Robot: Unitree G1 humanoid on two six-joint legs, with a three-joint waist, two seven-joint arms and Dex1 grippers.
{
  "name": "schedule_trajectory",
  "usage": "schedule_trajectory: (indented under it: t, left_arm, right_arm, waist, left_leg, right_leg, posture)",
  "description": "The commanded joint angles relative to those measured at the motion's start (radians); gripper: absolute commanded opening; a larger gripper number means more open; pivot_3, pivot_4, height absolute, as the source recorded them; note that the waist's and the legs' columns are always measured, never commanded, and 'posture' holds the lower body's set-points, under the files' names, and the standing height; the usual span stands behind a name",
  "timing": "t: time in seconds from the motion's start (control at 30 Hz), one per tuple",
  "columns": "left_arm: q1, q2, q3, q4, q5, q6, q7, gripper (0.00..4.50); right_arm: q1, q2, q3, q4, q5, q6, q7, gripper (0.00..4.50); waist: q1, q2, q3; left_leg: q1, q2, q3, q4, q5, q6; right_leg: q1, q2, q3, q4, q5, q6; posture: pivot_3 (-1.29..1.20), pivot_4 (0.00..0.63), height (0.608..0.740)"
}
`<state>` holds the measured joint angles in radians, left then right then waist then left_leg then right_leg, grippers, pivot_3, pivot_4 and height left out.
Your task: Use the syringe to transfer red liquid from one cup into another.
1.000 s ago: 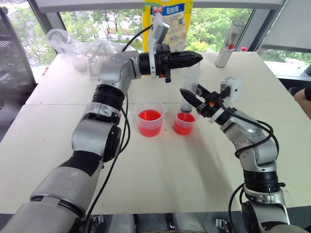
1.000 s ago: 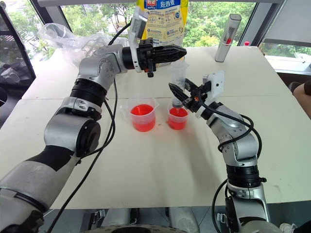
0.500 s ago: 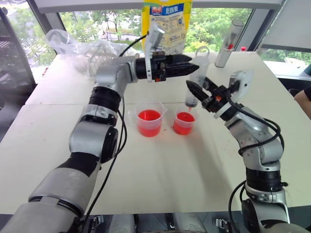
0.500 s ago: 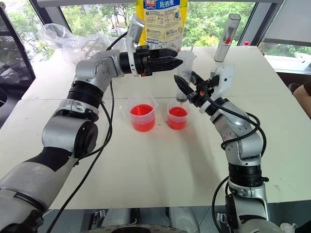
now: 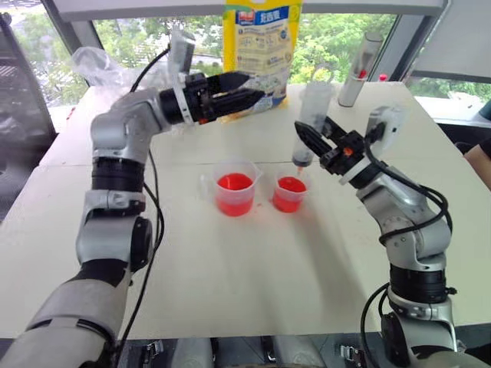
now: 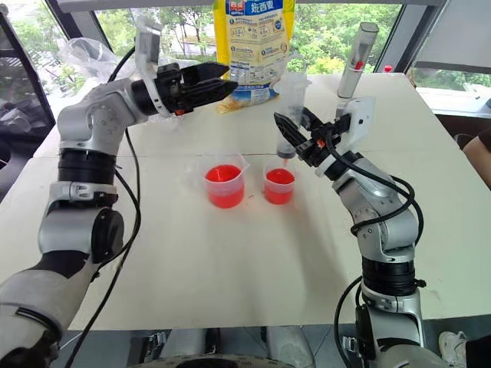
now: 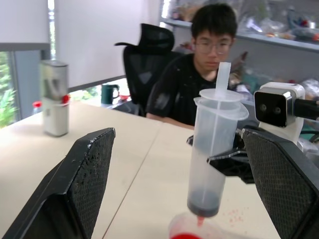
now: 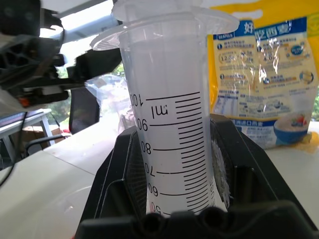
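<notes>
My right gripper (image 5: 308,138) is shut on the barrel of the clear syringe (image 5: 312,123), which it holds upright. The syringe's small red tip hangs just above the smaller clear cup (image 5: 290,193). That cup holds red liquid (image 5: 289,186). The syringe barrel (image 7: 214,144) looks empty, with the dark plunger seal at its bottom. To the left stands the larger handled beaker (image 5: 234,192), also with red liquid in it. My left gripper (image 5: 257,86) is open and empty, hovering at the level of the syringe's top and well to the left of it, pointing toward it.
A yellow food bag (image 5: 263,38) and a grey cylindrical bottle (image 5: 362,69) stand at the table's far edge. Crumpled clear plastic (image 5: 115,69) lies at the back left. A person (image 7: 199,74) sits beyond the table's right side.
My left gripper has opened and drawn away to the left from the top of the syringe. The right gripper has lifted the syringe a little, so its tip is now out of the smaller cup.
</notes>
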<state>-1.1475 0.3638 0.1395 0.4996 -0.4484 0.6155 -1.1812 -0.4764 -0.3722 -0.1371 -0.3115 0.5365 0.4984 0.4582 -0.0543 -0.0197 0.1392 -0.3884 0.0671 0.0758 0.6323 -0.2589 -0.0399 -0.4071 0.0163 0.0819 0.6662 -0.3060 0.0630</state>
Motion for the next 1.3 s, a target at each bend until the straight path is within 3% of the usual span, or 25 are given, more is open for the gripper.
schedule_trajectory:
  t: [0.03,0.13,0.27,0.43,0.57,0.8,1.13,1.3]
  left_arm:
    - [0.149,0.082,0.002,-0.299,-0.076,0.101,0.009,4.15]
    - [0.245,0.134,0.017,-0.436,-0.115,0.155,0.040,4.15]
    - [0.346,0.176,0.030,-0.579,-0.166,0.192,0.076,4.15]
    - [0.447,0.225,0.026,-0.696,-0.198,0.183,0.102,4.15]
    - [0.495,0.240,0.026,-0.747,-0.225,0.180,0.127,4.15]
    - [0.578,0.266,-0.001,-0.820,-0.222,0.149,0.153,4.15]
    - [0.630,0.330,-0.051,-0.861,-0.188,0.095,0.147,4.15]
    - [0.634,0.345,-0.063,-0.868,-0.185,0.086,0.148,4.20]
  right_arm:
    - [-0.127,-0.047,-0.078,0.014,0.117,0.172,-0.054,1.40]
    - [-0.328,-0.135,-0.187,0.133,0.280,0.431,-0.114,1.40]
    - [-0.521,-0.348,-0.104,0.308,0.270,0.777,-0.071,1.40]
    - [-0.595,-0.428,0.008,0.477,0.193,1.002,-0.074,1.40]
    - [-0.561,-0.434,0.080,0.521,0.142,1.075,-0.063,1.40]
    - [-0.498,-0.312,0.035,0.652,-0.011,1.064,-0.184,1.40]
    - [-0.456,-0.264,0.071,0.711,-0.107,0.997,-0.168,1.40]
    - [-0.451,-0.261,0.064,0.702,-0.123,1.005,-0.150,3.83]
  waist:
    - [0.005,0.000,0.000]
    - [0.005,0.001,0.001]
    - [0.017,0.000,0.000]
    - [0.011,-0.003,-0.002]
    - [0.011,-0.002,-0.001]
    - [0.008,-0.002,-0.002]
    - [0.009,-0.001,-0.001]
    - [0.009,-0.001,-0.001]
  left_leg:
    - [0.001,0.000,0.000,0.000,0.000,0.000]
    - [0.002,0.000,0.001,0.001,0.000,0.000]
    - [0.001,-0.001,0.000,-0.001,0.000,0.000]
    - [0.001,-0.002,0.001,-0.002,-0.001,0.002]
    - [0.000,-0.002,0.001,-0.002,-0.001,0.002]
    - [0.000,-0.002,0.001,-0.002,-0.001,0.002]
    - [-0.001,-0.002,0.001,-0.002,-0.001,0.002]
    - [-0.001,-0.002,0.001,-0.002,-0.001,0.002]
  right_leg:
    - [0.001,-0.002,0.002,0.000,0.000,0.000]
    - [0.000,-0.005,0.003,0.001,0.000,0.000]
    - [0.001,-0.009,0.001,-0.002,0.000,0.000]
    - [0.002,-0.010,0.002,-0.005,0.000,0.000]
    - [0.000,-0.009,0.004,-0.004,0.000,0.000]
    - [0.000,-0.008,0.004,-0.004,0.000,0.000]
    - [-0.001,-0.007,0.004,-0.004,0.000,0.000]
    - [-0.001,-0.005,0.004,-0.004,0.000,0.000]
  posture:
    - [0.00,0.150,0.740]
    - [0.00,0.150,0.740]
    - [0.00,0.150,0.740]
    - [0.00,0.150,0.740]
    - [0.00,0.150,0.740]
    - [0.00,0.150,0.740]
    - [0.00,0.150,0.740]
    - [0.00,0.150,0.740]
